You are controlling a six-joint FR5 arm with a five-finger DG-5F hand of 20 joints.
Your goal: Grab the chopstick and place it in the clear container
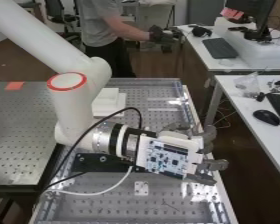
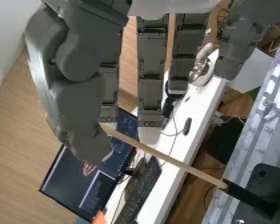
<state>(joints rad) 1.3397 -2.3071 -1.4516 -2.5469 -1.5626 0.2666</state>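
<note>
"Chopstick (image 2: 162, 155): where is it to be found?"

"In the wrist view, where it is seen slanting away from the hand (image 1: 217, 164), one pale end pinched between the tip of the thumb (image 2: 84, 142) and one fingertip (image 2: 109, 114). At its opposite end a black section (image 2: 247, 196) is met; whether that belongs to the stick cannot be told"

"And the other fingers?"

"They are held fairly straight, apart from the stick"

"What is given by the high view?"

"The hand is seen right of centre, in the lower half of the frame, at the right edge of the perforated bench (image 1: 114, 200). A blue-and-white circuit board (image 1: 167, 159) is carried on its back, and the arm (image 1: 81, 107) is brought in from the upper left. White blocks (image 1: 109, 102) are set on the bench just above the centre of the frame. At the right edge, a mouse (image 1: 266, 117) is placed on a white desk"

"And in the wrist view, beyond the stick?"

"A dark monitor (image 2: 84, 182) is seen there, with a black keyboard (image 2: 140, 190) beside it on a white desktop"
</note>
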